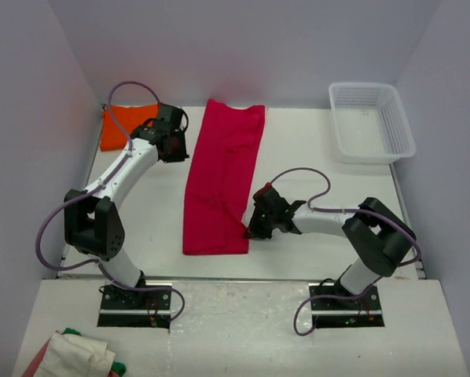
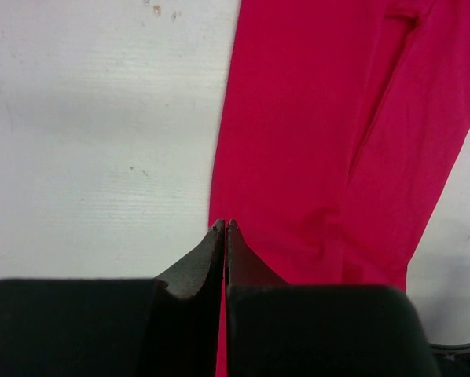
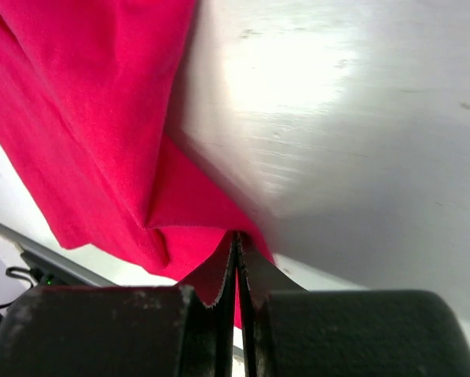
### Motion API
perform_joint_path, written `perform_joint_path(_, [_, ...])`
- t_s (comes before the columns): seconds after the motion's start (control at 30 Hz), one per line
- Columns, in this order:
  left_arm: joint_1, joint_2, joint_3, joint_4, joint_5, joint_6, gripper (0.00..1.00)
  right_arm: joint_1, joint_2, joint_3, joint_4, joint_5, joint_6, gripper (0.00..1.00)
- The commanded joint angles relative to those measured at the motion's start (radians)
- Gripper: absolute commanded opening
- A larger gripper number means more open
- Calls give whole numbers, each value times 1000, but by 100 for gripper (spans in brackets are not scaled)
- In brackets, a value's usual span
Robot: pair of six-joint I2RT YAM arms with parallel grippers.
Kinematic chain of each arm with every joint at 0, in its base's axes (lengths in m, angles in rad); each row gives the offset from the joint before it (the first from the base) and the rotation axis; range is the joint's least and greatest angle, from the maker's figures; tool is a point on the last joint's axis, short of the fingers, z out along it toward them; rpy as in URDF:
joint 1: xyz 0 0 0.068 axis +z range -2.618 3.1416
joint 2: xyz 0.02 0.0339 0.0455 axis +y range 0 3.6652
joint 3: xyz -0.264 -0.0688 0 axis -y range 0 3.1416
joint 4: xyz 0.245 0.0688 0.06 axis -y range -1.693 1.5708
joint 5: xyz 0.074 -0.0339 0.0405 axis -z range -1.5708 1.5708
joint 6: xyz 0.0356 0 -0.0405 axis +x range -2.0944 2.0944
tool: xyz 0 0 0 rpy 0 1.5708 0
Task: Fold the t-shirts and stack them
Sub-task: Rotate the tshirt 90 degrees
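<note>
White table [image 1: 298, 133], faintly scuffed and speckled, boxed in by pale lavender walls [image 1: 243, 47] at 9, 12 and 3 o'clock, with a lighter ledge [image 1: 243, 330] along the 6 o'clock side carrying both arm bases. At 2 o'clock on the tabletop, a white mesh basket [image 1: 339, 133], well apart from the cloth. At 10 o'clock, tucked into the far corner, the orange t-shirt [image 1: 109, 140], lying flat and folded, partly behind a purple cable. Down the middle, from 12 toward 6 o'clock, the crimson t-shirt [image 1: 219, 181], folded lengthwise into a long narrow strip, slightly tilted, flat except at its 5 o'clock corner. There, the right gripper [image 1: 249, 230], low over the surface, fingers [image 3: 211, 275] squeezed together on that corner, red cloth gathered into the tips and raised a little off the table. At 9 o'clock of the strip's far half, the left gripper [image 1: 174, 148], fingers [image 2: 196, 263] pressed together with tips well above the table, just beside the shirt's long edge; no hold on the fabric. At 7 o'clock on the ledge, a loose heap of whitish cloth [image 1: 74, 355] with hints of red and green beneath.
</note>
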Motion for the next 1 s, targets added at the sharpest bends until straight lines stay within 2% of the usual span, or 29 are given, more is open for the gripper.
perform_joint_path(0.0, [-60, 9, 9, -21, -70, 7, 0, -8, -3, -92, -218, 196, 9, 0])
perform_joint_path(0.23, [-89, 56, 9, 22, -14, 10, 0, 60, -107, -218, -198, 172, 124, 0])
perform_joint_path(0.33, [-98, 168, 71, 51, 147, 21, 0, 103, -126, -215, -232, 188, 146, 0])
perform_joint_path(0.57, [-123, 311, 147, 235, 373, 36, 0, 118, -152, -233, -223, 171, 172, 0])
perform_joint_path(0.8, [-123, 512, 347, 196, 381, 67, 0, 129, -178, -241, -201, 145, 173, 0])
perform_joint_path(0.97, [-123, 625, 426, 202, 407, 54, 0, 132, -153, -226, -200, 145, 175, 0])
